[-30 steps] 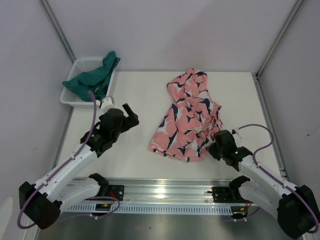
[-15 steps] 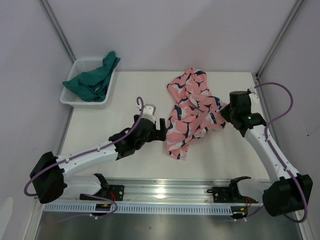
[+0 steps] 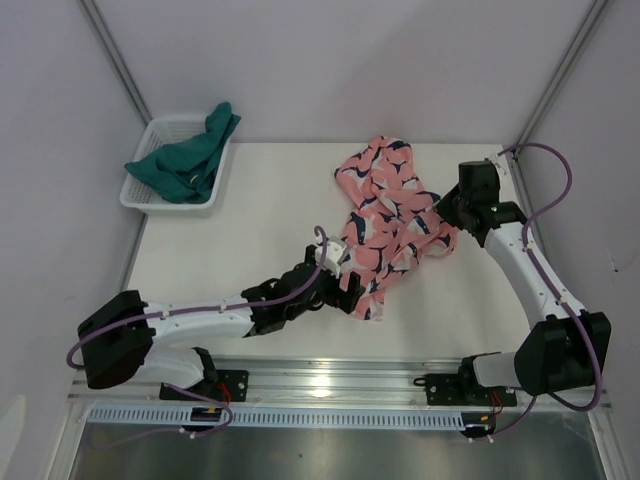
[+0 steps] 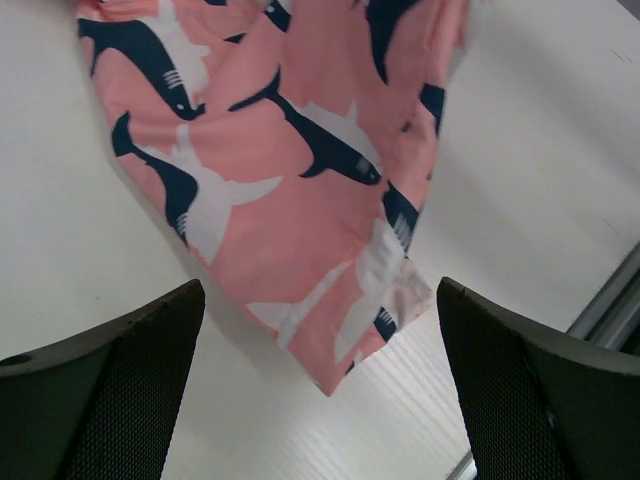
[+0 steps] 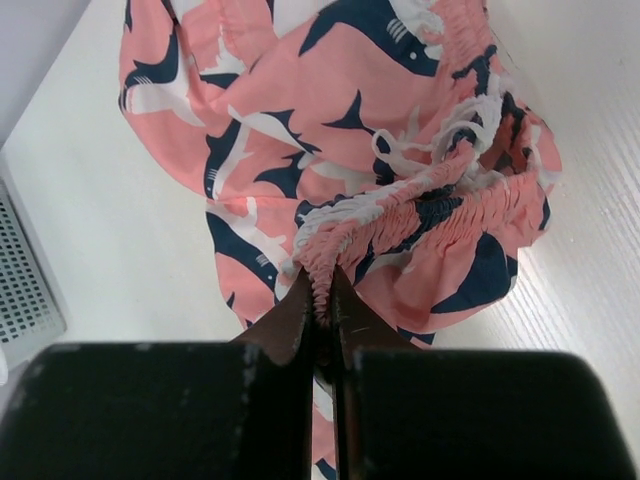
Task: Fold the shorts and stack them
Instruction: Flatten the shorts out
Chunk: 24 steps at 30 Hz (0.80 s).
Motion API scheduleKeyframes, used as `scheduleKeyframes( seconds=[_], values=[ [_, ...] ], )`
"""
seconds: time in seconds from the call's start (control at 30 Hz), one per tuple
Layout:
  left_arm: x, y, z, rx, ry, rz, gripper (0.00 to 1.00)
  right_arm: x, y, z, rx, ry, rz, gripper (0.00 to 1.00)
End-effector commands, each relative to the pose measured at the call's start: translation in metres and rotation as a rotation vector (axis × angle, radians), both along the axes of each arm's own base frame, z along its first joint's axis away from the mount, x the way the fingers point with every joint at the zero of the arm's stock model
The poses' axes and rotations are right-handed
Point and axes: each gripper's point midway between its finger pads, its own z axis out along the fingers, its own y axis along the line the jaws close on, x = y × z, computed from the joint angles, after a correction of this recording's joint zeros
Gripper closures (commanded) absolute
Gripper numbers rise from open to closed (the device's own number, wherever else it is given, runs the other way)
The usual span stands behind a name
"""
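Shark-print shorts (image 5: 380, 140), salmon-pink with navy and white. The gathered elastic waistband is pinched between the closed fingers of the right gripper (image 5: 320, 300), with white drawstring loops just beside the pinch. In the right wrist view the gripper's black body hides the cloth below that point.

Left gripper (image 4: 318, 300): jaws wide apart, holding nothing, with one mesh-textured pad (image 4: 110, 390) on either side of a lower hem corner. Whether either pad touches the cloth cannot be told. The frame edge cuts off the upper part of the garment in the left wrist view.

The garment is partly lifted by the right gripper, the rest crumpled on the white table (image 3: 250, 200), right of centre, between the two grippers.

Teal shorts (image 3: 190, 160): bunched in the white mesh basket (image 3: 133, 196) at the table's far left corner, one end draped over the far rim. Their folds hide much of the shape.
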Motion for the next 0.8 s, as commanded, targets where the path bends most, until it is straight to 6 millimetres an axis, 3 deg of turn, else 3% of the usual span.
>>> scheduleKeyframes(
  seconds=[0.0,0.27,0.3,0.33,0.4,0.43,0.5,0.53,0.63,0.77],
  values=[
    [-0.007,-0.016,0.0,-0.016,-0.036,-0.02,0.01,0.021,0.002,0.033,0.022,-0.088,0.014,1.0],
    [0.005,-0.027,-0.029,0.077,-0.005,0.064,0.01,0.038,0.002,0.064,0.041,-0.137,0.025,1.0],
    [0.007,-0.027,-0.043,0.126,0.014,0.08,0.01,0.039,0.001,0.065,0.042,-0.14,0.024,1.0],
    [0.013,-0.031,-0.041,0.125,0.025,0.113,0.01,0.04,0.002,0.068,0.041,-0.146,0.025,1.0],
    [0.019,-0.024,-0.059,0.199,0.058,0.17,0.01,0.041,0.001,0.075,0.041,-0.16,0.023,1.0],
    [0.029,-0.038,-0.057,0.186,0.074,0.187,0.03,0.041,0.0,0.078,0.045,-0.166,0.021,1.0],
    [0.036,-0.046,-0.056,0.195,0.077,0.211,0.08,0.042,0.0,0.08,0.055,-0.168,0.021,1.0],
    [0.039,-0.047,-0.062,0.223,0.093,0.228,0.2,0.043,-0.001,0.081,0.059,-0.17,0.021,1.0],
    [0.046,-0.044,-0.065,0.245,0.103,0.279,0.39,0.046,-0.008,0.087,0.079,-0.177,0.011,1.0],
    [0.04,-0.043,-0.069,0.195,0.132,0.248,0.36,0.056,-0.02,0.098,0.123,-0.192,0.006,1.0]
  ],
)
